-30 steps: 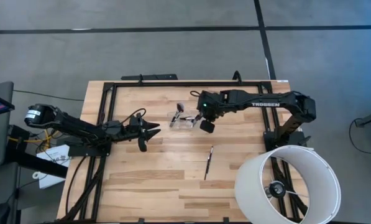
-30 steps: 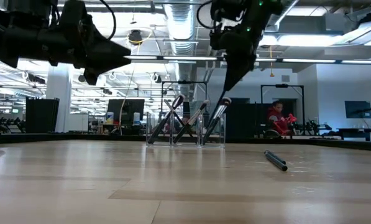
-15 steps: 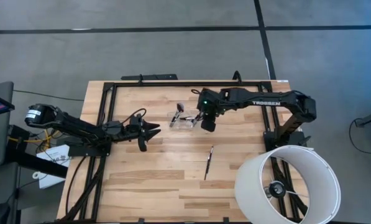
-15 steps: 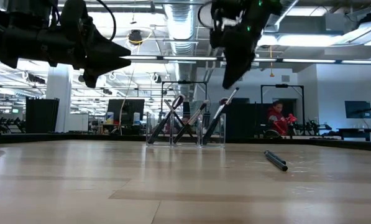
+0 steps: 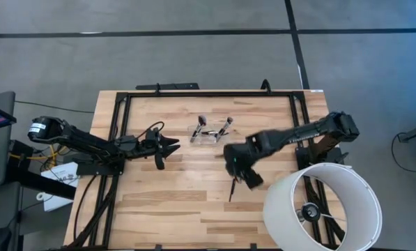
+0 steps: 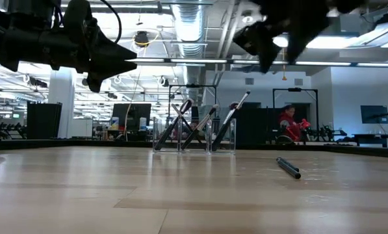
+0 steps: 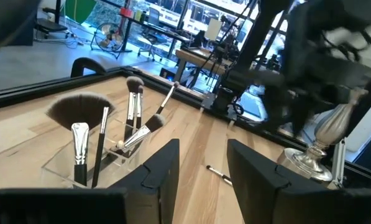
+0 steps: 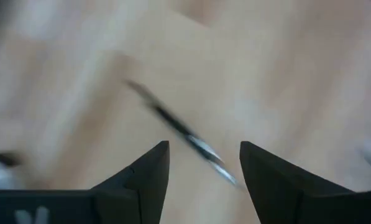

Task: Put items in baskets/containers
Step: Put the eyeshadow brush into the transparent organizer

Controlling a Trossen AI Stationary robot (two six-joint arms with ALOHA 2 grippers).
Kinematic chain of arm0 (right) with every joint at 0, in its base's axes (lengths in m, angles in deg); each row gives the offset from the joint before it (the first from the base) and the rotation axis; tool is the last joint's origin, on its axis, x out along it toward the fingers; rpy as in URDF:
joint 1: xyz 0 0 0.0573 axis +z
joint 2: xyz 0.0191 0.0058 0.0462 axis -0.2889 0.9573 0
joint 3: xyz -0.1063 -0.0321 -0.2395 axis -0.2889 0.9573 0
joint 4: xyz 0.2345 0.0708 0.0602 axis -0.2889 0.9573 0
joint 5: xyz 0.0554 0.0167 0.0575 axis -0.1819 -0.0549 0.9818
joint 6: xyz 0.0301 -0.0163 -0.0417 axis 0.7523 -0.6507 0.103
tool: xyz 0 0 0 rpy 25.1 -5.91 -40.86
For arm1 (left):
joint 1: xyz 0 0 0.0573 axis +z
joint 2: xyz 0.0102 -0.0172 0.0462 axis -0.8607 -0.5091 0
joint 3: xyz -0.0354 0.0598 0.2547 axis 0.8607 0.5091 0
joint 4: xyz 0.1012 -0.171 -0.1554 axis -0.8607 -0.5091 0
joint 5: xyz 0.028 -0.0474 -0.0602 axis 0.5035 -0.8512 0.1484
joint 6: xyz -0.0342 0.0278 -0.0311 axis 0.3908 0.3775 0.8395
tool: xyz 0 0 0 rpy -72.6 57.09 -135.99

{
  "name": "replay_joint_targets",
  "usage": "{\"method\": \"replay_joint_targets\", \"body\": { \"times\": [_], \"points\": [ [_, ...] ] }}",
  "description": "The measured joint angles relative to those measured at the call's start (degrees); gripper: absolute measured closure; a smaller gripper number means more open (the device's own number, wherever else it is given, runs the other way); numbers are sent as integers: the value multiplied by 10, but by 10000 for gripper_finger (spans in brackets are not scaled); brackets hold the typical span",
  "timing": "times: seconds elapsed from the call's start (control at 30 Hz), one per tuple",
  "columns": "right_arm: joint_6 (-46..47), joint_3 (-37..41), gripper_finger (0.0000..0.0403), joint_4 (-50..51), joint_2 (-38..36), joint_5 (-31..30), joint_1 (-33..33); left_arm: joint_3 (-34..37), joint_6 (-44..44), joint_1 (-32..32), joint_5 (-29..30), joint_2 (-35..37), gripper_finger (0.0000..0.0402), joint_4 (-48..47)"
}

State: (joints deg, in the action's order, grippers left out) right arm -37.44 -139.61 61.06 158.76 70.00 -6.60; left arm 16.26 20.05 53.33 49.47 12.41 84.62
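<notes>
- My right gripper (image 5: 244,169) hangs above the table's middle, fingers spread and empty; the right wrist view shows a clear gap between the two dark fingers (image 8: 149,167).
- The loose brush (image 5: 233,183) lies flat on the wood just below and slightly toward the near edge from my right gripper; in the high view they almost overlap.
- In the right wrist view the same brush (image 8: 184,134) runs diagonally across the gap between my fingers, so it is dead ahead of the tool but skewed to the finger line.
- Long axis in the high view: mostly far-to-near along the table, leaning a little. Metal ferrule end shows toward the far side, I think; the view is smeared, so I am unsure.
- Low view confirms the brush (image 6: 288,168) rests on the tabletop, untouched, well apart from the holder.
- Clear holder (image 5: 204,137) stands at the far middle, other brushes (image 7: 133,106) leaning in it, including the wide fan one.
- My left gripper (image 5: 167,148) waits left of the holder, fingers spread, holding nothing.
- Right arm is clearly nearer the loose brush; left is well apart from it.
- My judgement: next move needs a wrist turn so the fingers straddle the handle crosswise, then a straight descent.
</notes>
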Motion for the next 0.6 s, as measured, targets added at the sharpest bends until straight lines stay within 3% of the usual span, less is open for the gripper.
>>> {"method": "replay_joint_targets", "body": {
  "times": [0.07, 0.27, 0.5, 0.6],
  "points": [
    [-27, 27, 218, -20, 0, 47, 10, 0, 0, 0, 0, 0, 270, 0],
    [-44, 72, 232, -33, 0, 11, -24, 0, 0, 0, 0, 0, 270, 0],
    [-110, 138, 261, -104, 0, 186, -96, 0, -1, 0, -24, 0, 270, 0],
    [-132, 177, 276, -167, 0, 221, -120, 0, -2, 0, -38, 0, 270, 0]
  ]
}}
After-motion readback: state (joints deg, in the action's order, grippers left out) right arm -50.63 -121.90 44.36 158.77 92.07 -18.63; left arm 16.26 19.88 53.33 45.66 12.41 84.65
